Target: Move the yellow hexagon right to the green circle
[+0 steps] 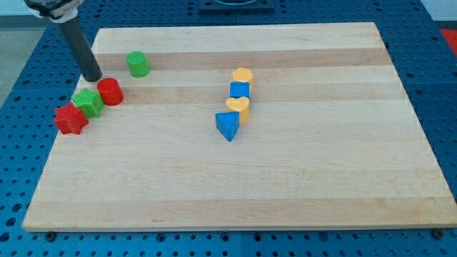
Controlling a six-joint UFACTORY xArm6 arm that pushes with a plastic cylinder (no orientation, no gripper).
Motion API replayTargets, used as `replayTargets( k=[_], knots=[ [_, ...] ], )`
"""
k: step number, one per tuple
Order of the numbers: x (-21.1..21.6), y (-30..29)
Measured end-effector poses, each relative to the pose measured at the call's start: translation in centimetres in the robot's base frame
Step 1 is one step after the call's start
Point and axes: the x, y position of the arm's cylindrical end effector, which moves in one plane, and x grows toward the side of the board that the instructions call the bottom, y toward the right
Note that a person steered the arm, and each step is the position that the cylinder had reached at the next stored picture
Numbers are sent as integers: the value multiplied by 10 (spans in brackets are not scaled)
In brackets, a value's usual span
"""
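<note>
Wooden board (pixel 285 200), holding all blocks. Yellow hexagon (pixel 243 75): centre, touching blue cube (pixel 240 91). Green circle (pixel 138 64): upper left. My tip (pixel 93 77): grasping nothing, beside red cylinder (pixel 110 92).

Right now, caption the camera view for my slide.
My tip by the red cylinder, far from the yellow hexagon; green circle nearby.

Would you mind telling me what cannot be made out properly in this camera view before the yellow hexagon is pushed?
- The arm: cut off by the view's top edge; only the wrist end and the rod down to my tip show.
- The yellow heart: partly covered by the blue triangle in front.
- The blue cube: its touching sides hidden by the yellow hexagon and the heart.
- The green star: shape hard to confirm, squeezed between two red blocks.
</note>
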Motion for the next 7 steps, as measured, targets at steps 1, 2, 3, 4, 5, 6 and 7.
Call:
replayTargets(
  k=[1, 2, 3, 4, 5, 6, 7],
  knots=[
    [-21, 46],
    [-22, 117],
    [-23, 129],
    [-19, 101],
    [4, 106],
    [25, 137],
    [36, 162]
  ],
)
